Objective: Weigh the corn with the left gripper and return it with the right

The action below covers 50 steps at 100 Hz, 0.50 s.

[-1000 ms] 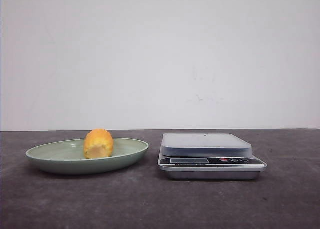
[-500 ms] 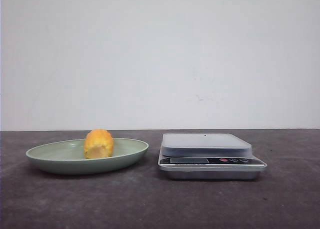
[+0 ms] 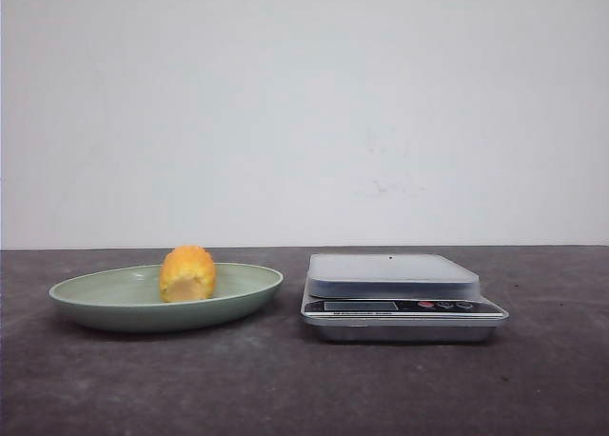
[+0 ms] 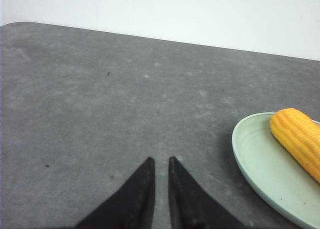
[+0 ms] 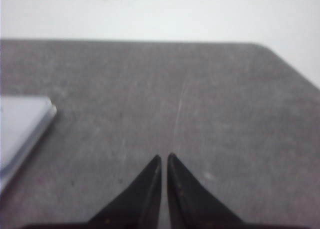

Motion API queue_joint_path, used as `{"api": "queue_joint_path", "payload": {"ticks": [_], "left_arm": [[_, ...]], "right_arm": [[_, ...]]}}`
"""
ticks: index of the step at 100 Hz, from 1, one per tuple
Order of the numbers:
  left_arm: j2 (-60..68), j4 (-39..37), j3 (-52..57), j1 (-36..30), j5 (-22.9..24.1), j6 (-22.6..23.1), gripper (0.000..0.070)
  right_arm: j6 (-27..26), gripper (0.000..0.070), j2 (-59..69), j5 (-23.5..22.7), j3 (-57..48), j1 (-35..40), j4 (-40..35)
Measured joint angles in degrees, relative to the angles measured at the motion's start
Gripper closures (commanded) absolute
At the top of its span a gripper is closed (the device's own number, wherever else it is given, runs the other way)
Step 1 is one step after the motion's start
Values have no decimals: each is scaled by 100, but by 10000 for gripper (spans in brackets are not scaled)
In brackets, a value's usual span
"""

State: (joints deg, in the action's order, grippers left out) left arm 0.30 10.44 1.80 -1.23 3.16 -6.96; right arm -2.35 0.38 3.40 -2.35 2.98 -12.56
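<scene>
One corn [image 3: 187,273] piece lies in one green plate [image 3: 114,307] on the dark counter [image 3: 285,388], with one silver scale [image 3: 400,298] just beside the plate at 3 o'clock, its platform bare. Two tools: left tool [image 4: 161,164] and right tool [image 5: 164,159], each with tips nearly together, holding nothing, over bare counter. Against the earlier front frames, corn, plate and scale sit unchanged.
</scene>
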Motion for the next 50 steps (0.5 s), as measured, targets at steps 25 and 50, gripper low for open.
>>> {"api": "queue_joint_path", "payload": {"ticks": [25, 50], "left_arm": [[0, 0, 0, 0, 0, -2, 700], [0, 0, 0, 0, 0, -2, 700]], "right_arm": [[-26, 685, -4, -39, 140, 0, 286], [-28, 685, -4, -37, 140, 0, 295]]}}
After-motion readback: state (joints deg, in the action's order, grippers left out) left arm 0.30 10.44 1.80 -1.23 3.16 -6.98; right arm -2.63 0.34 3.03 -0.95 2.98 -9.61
